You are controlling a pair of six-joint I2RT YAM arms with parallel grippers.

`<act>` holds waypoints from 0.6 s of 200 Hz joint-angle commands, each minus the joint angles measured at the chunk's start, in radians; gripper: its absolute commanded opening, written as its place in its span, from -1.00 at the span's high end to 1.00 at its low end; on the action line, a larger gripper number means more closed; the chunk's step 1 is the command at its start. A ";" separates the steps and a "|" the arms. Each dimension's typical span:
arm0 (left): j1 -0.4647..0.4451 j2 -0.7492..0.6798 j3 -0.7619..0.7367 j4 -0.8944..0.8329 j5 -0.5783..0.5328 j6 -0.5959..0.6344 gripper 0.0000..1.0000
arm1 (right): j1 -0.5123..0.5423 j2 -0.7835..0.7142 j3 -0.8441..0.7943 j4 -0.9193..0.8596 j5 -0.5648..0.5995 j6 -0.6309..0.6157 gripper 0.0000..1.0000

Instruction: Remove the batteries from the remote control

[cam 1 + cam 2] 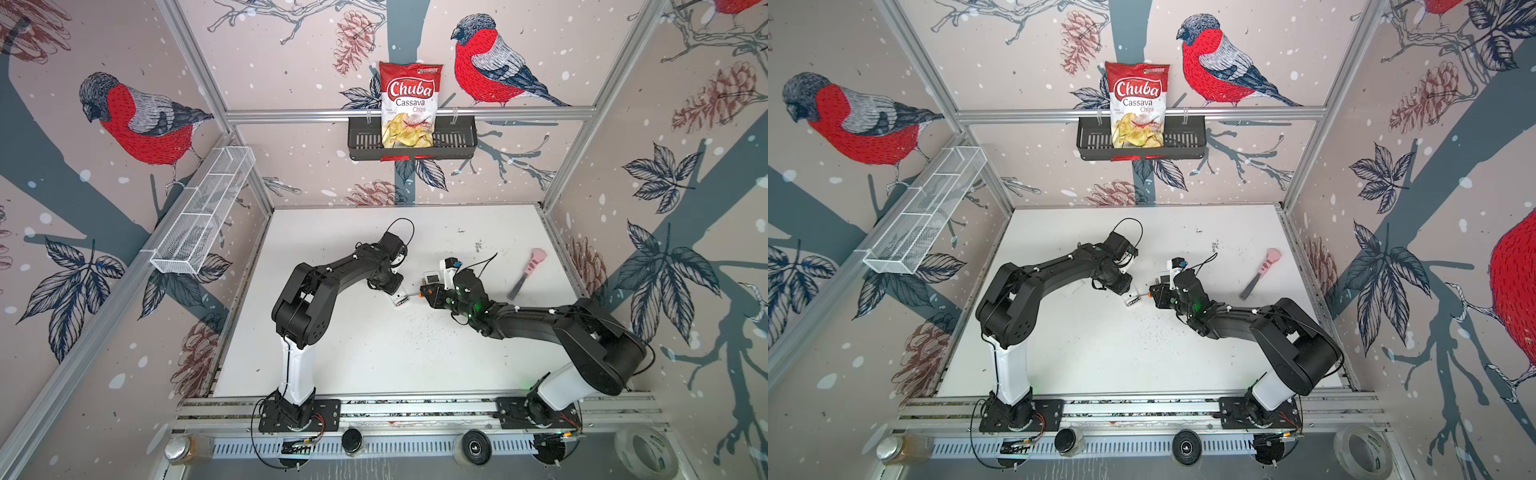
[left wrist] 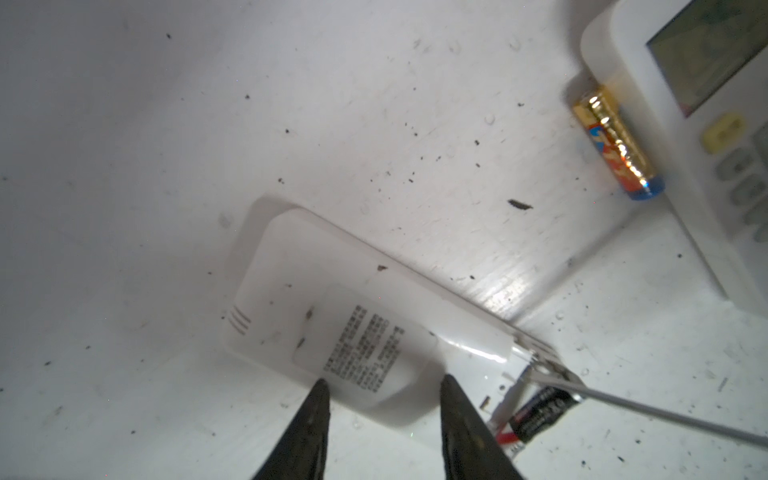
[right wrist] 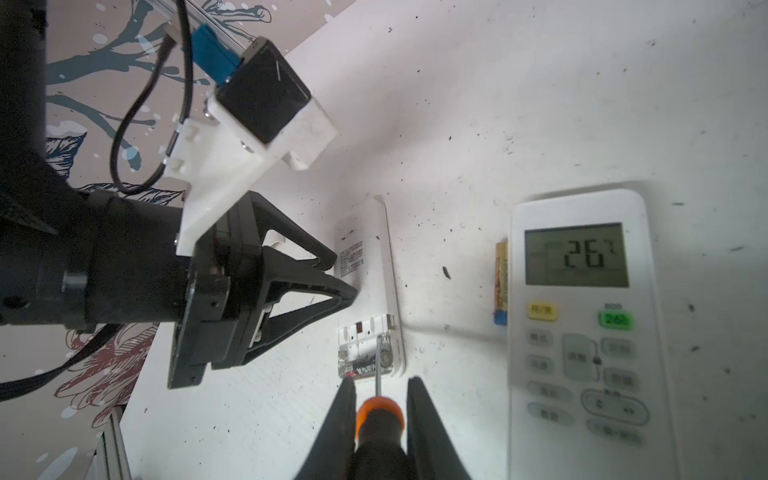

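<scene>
**A:** White desk (image 1: 374, 357), bird-print walls (image 1: 124, 124) on three sides. Where was the remote control (image 2: 332, 316)?

**B:** It lay face down near the middle of the desk, with its battery bay uncovered at one end. One black battery (image 2: 540, 411) sat in that bay.

**A:** And the end effectors?

**B:** The left end effector (image 2: 382, 384) had its jaws spread partway. The tips rested on the remote control's back and did not pinch its sides. The right end effector (image 3: 381, 384) was clenched on the orange-handled screwdriver (image 3: 380, 419), whose tip reached into the bay beside the black battery.

**A:** Any other cell?

**B:** A gold battery (image 2: 615, 149) lay on the desk against the edge of a second remote (image 3: 582, 332). That one was face up, with digits on its display.
</scene>
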 commanded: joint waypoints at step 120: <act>0.000 0.047 -0.016 -0.047 -0.001 0.010 0.14 | 0.028 -0.048 -0.031 -0.019 -0.030 -0.011 1.00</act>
